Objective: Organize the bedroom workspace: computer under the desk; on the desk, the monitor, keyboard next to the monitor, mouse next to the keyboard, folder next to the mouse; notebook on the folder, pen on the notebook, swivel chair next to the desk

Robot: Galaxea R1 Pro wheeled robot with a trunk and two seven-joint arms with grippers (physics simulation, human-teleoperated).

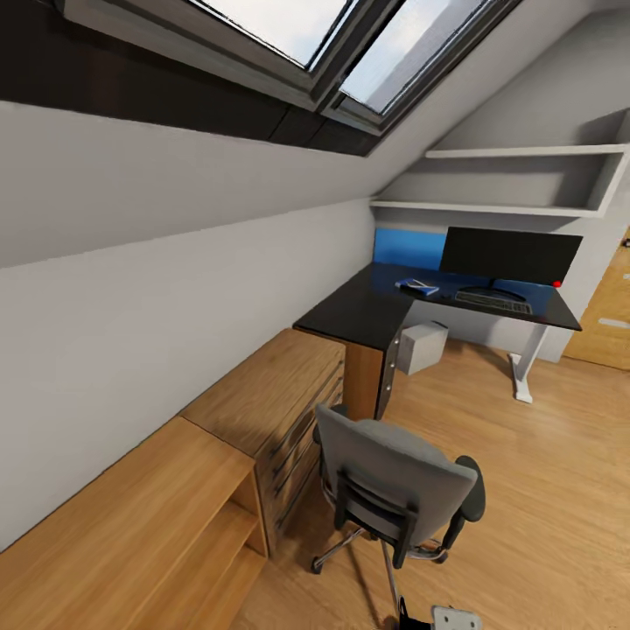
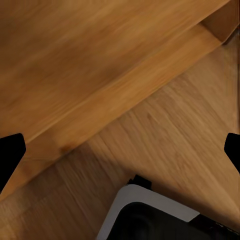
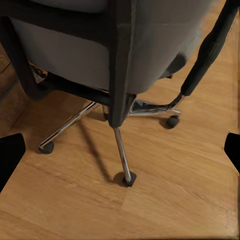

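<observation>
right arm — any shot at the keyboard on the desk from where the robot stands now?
Probably not. The keyboard lies at the far end of the desk, and the swivel chair stands between robot and desk. The right gripper hangs low behind the chair's chrome base. Drive closer first.

The desk (image 1: 367, 311) carries monitor (image 1: 510, 255), keyboard (image 1: 493, 303), folder (image 1: 418, 287).

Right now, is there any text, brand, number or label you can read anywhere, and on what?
None readable.
monitor: screen dark, no brand visible.
keyboard: key legends too small to read.
computer: plain pale case, no label visible.
blue item on the desk, the folder: any marking too small to tell.
swivel chair: no label visible on its back.
</observation>
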